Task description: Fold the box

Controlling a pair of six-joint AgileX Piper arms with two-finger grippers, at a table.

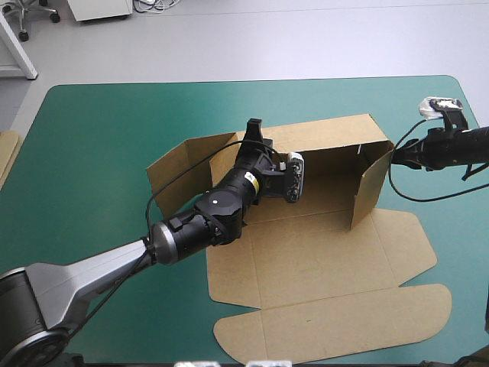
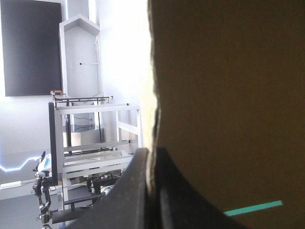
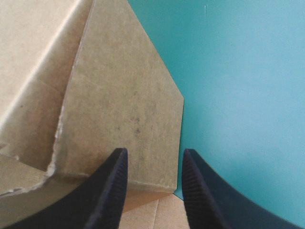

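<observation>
The brown box [image 1: 321, 260] lies mid-table as a cut sheet with its back wall and right side wall raised, and its lid panel flat toward the near edge. My left gripper [image 1: 254, 130] sits on the back wall's top edge near its left end. In the left wrist view the left gripper [image 2: 151, 153] is shut on that edge of the box [image 2: 228, 95]. My right gripper [image 1: 395, 153] hovers at the top of the right side wall. Seen from the right wrist, the right gripper [image 3: 153, 155] is open, its fingers apart over a flap of the box [image 3: 119, 95].
The teal-green cover [image 1: 99, 130] shows bare on the left, far and right sides of the box. An edge of more brown board [image 1: 6, 157] pokes in at the table's left edge.
</observation>
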